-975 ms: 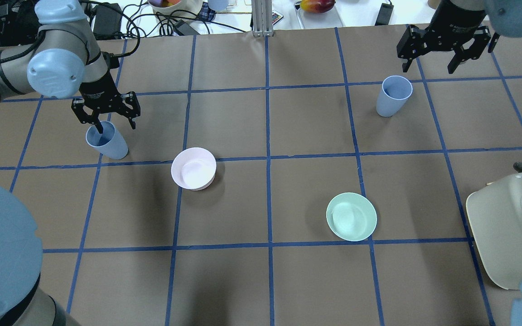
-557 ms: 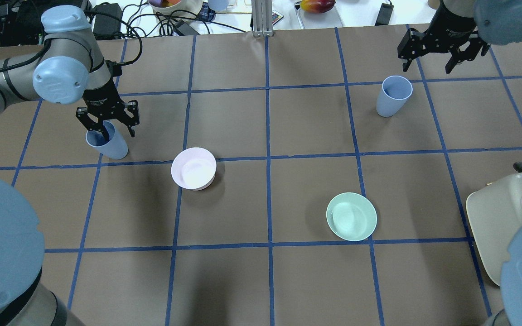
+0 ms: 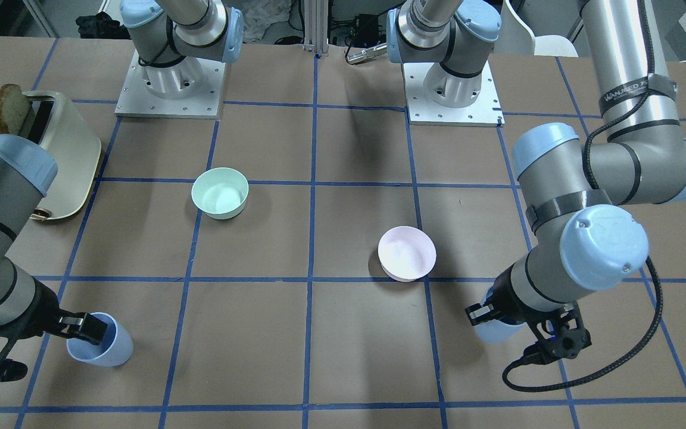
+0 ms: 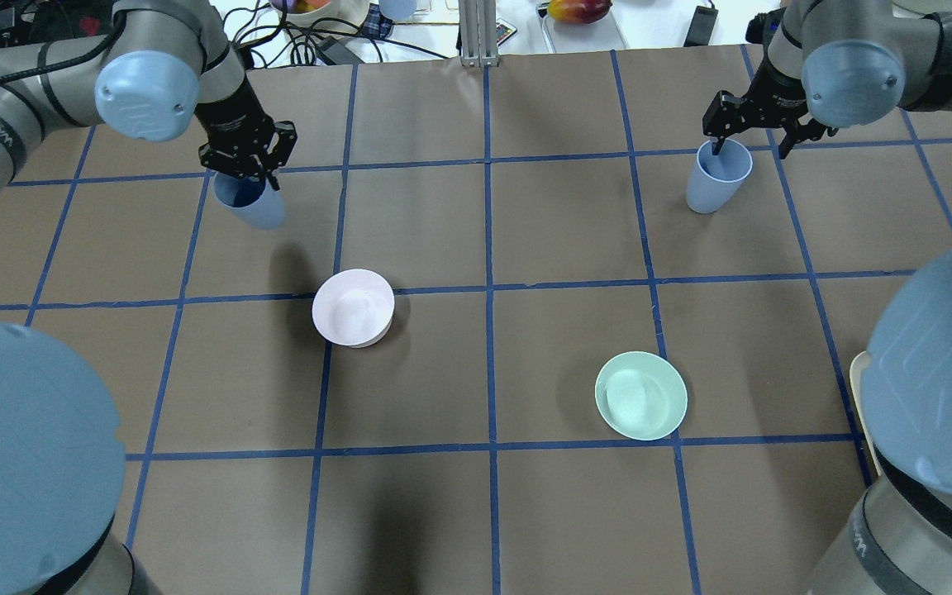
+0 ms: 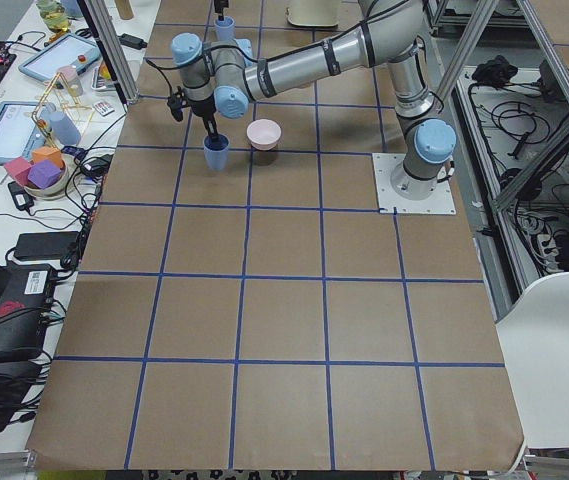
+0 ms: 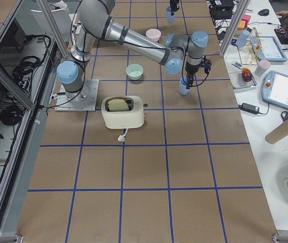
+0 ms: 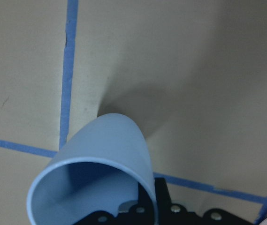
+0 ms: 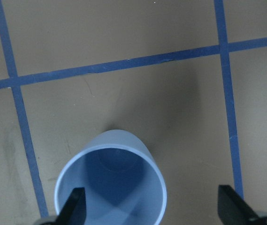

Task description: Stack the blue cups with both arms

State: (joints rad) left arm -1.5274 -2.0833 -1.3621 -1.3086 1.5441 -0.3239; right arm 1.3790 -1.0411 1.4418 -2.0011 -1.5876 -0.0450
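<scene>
My left gripper (image 4: 245, 175) is shut on the rim of one blue cup (image 4: 254, 204) and holds it tilted above the table, one finger inside it. The left wrist view shows this cup (image 7: 100, 173) with its shadow on the table below. In the front-facing view it (image 3: 493, 328) hangs under the gripper (image 3: 527, 336). The other blue cup (image 4: 716, 178) stands upright at the far right. My right gripper (image 4: 750, 149) is open over it, one fingertip (image 8: 74, 208) inside the rim and the other well outside to the side of the cup (image 8: 110, 183).
A pale pink bowl (image 4: 353, 307) sits left of centre and a mint green bowl (image 4: 640, 395) right of centre. A cream toaster (image 3: 60, 149) with a slice of bread stands near my right arm's side. Cables and clutter lie beyond the far table edge.
My left gripper has shut on its cup's rim, lifted it, and carried it farther away and to the right. My right gripper has come down onto the other cup, one finger inside the rim.
</scene>
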